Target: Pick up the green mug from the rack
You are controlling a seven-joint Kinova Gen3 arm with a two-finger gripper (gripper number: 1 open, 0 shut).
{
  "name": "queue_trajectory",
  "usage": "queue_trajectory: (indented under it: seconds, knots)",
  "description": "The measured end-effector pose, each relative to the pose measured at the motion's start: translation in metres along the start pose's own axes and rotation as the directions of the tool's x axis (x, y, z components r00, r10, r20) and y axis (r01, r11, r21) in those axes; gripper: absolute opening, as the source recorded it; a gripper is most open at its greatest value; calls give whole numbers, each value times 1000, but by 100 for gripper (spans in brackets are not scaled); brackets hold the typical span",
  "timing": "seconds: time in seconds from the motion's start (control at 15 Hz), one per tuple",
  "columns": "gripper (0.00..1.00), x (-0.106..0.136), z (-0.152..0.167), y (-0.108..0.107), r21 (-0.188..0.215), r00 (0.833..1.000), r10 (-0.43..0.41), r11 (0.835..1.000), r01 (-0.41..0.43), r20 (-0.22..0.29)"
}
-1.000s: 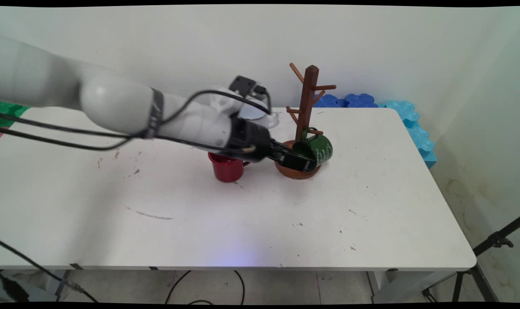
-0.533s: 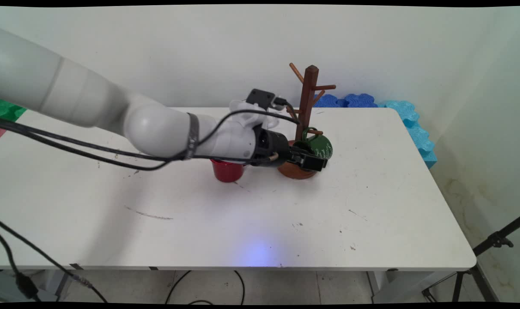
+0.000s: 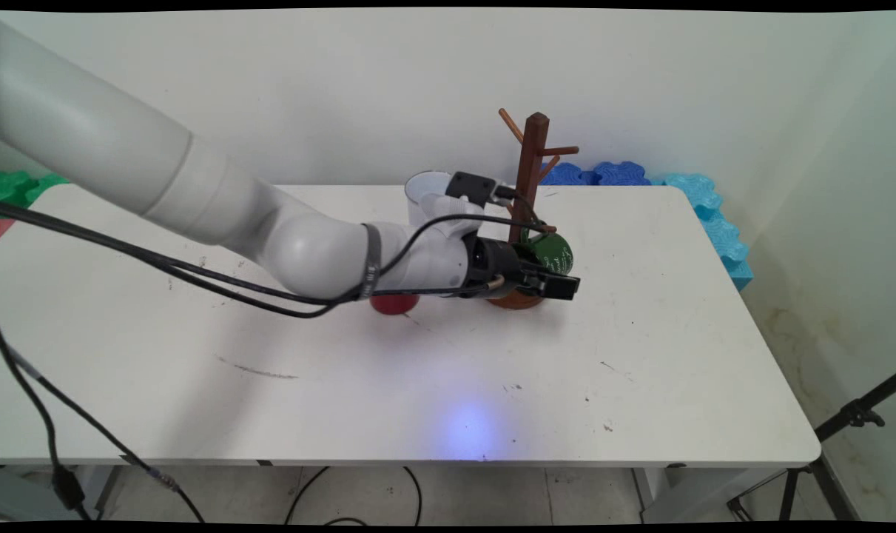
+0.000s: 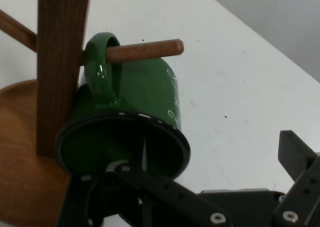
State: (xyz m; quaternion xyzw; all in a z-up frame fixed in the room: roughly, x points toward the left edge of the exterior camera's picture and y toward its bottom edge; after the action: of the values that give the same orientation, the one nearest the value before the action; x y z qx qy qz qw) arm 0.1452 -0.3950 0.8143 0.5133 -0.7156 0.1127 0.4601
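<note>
The green mug (image 4: 135, 112) hangs by its handle on a low peg of the wooden mug tree (image 3: 530, 192), tilted so its dark-rimmed mouth faces down and toward the hand camera, its lower edge close over the tree's round brown base (image 4: 20, 152). In the hand view the peg (image 4: 142, 51) passes through the handle loop and juts out past it. The black gripper (image 3: 547, 283) reaches in slanting down from the left, right at the mug's mouth; one of its fingers (image 4: 150, 187) lies against or within the rim while the other (image 4: 297, 154) stands well off to the side over the bare bench, so the fingers are spread wide with nothing clamped between them. Whether the near finger truly touches the mug cannot be told. The tree stands toward the rear middle of the white bench (image 3: 640, 355). A red cup (image 3: 393, 303) sits on the bench just left of the tree's base, mostly hidden under the arm, and a white cup (image 3: 425, 194) stands behind the arm's wrist. Blue foam pieces (image 3: 706, 215) lie along the bench's far right edge.
</note>
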Motion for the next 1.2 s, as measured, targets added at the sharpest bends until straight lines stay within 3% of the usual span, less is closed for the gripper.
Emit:
queue_trajectory:
  seconds: [0.87, 0.93, 1.2]
  knots:
    - [100, -11, 38, -1, 19, 999, -9, 1000, 10, -36]
    - [0, -11, 39, -1, 18, 999, -5, 1000, 5, -37]
    - [0, -13, 43, 1, 1, 999, 22, 1000, -22, -37]
